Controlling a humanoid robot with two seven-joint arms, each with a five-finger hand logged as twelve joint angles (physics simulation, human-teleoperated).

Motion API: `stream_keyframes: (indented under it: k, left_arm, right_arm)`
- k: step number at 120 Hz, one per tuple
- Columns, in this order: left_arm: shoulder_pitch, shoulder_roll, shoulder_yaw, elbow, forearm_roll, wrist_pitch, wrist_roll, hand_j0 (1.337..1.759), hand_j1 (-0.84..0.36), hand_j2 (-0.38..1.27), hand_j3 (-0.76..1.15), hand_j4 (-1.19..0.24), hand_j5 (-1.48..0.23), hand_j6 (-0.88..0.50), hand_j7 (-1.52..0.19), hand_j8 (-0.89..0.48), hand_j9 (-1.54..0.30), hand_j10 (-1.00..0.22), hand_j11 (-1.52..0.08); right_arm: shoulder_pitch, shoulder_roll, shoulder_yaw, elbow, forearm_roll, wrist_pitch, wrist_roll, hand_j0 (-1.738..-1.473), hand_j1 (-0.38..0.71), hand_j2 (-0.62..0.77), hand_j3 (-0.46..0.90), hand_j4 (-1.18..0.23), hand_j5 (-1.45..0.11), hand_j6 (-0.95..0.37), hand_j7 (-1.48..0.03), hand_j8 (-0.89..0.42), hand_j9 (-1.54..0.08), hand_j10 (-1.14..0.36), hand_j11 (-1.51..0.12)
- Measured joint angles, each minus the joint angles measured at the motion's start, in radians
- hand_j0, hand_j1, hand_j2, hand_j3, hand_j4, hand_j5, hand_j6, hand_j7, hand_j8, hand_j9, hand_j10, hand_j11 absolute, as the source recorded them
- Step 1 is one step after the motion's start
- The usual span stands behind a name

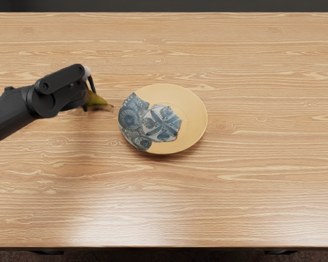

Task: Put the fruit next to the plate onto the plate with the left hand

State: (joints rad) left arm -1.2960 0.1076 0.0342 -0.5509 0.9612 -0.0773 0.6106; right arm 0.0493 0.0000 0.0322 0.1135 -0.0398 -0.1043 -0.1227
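Note:
A tan round plate (191,117) with a blue-and-white patterned patch on its left half lies near the table's middle. Just left of its rim lies a small yellow-green fruit (97,101), mostly covered by my left hand (86,87). The black left arm comes in from the left edge, and its fingers curl down around the fruit. Only the fruit's pointed right end shows, low over the wood; whether it touches the table I cannot tell. The right arm is out of view.
The wooden table (251,185) fills the view. Its front edge runs along the bottom, its back edge along the top.

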Motion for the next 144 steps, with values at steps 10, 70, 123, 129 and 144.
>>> stream_keyframes:
  k: [10, 70, 123, 129, 144]
  left_arm:
    - [-0.020, 0.022, -0.003, 0.004, -0.060, -0.001, 0.000, 1.652, -0.22, 0.38, 0.00, -0.69, -0.99, -0.45, -0.98, -0.46, -0.98, -0.77, -1.00]
    - [-0.091, 0.064, -0.043, 0.018, -0.293, -0.002, 0.000, 1.655, -0.25, 0.52, 0.00, -0.73, -1.01, -0.47, -0.96, -0.47, -0.99, -0.79, -1.00]
    - [-0.133, 0.048, -0.076, 0.013, -0.390, -0.006, 0.000, 1.656, -0.32, 0.62, 0.00, -0.73, -1.01, -0.45, -0.96, -0.45, -0.99, -0.75, -1.00]
    - [-0.138, 0.039, -0.078, 0.010, -0.402, -0.006, 0.000, 1.656, -0.31, 0.61, 0.00, -0.73, -1.01, -0.47, -0.96, -0.45, -0.99, -0.76, -1.00]
    - [-0.140, 0.002, -0.080, 0.007, -0.419, -0.008, 0.000, 1.656, -0.29, 0.58, 0.00, -0.73, -1.01, -0.47, -0.97, -0.46, -0.99, -0.76, -1.00]
  right_arm:
    - [0.000, 0.000, 0.000, 0.000, 0.000, 0.000, 0.000, -1.658, -0.35, 0.00, 0.00, 0.00, 0.00, 0.00, 0.00, 0.00, 0.00, 0.00, 0.00]
    - [0.000, 0.000, 0.000, 0.000, 0.000, 0.000, 0.000, -1.658, -0.35, 0.00, 0.00, 0.00, 0.00, 0.00, 0.00, 0.00, 0.00, 0.00, 0.00]
    - [0.000, 0.000, 0.000, 0.000, 0.000, 0.000, 0.000, -1.658, -0.35, 0.00, 0.00, 0.00, 0.00, 0.00, 0.00, 0.00, 0.00, 0.00, 0.00]
    - [0.000, 0.000, 0.000, 0.000, 0.000, 0.000, 0.000, -1.658, -0.35, 0.00, 0.00, 0.00, 0.00, 0.00, 0.00, 0.00, 0.00, 0.00, 0.00]
    - [0.000, 0.000, 0.000, 0.000, 0.000, 0.000, 0.000, -1.658, -0.35, 0.00, 0.00, 0.00, 0.00, 0.00, 0.00, 0.00, 0.00, 0.00, 0.00]
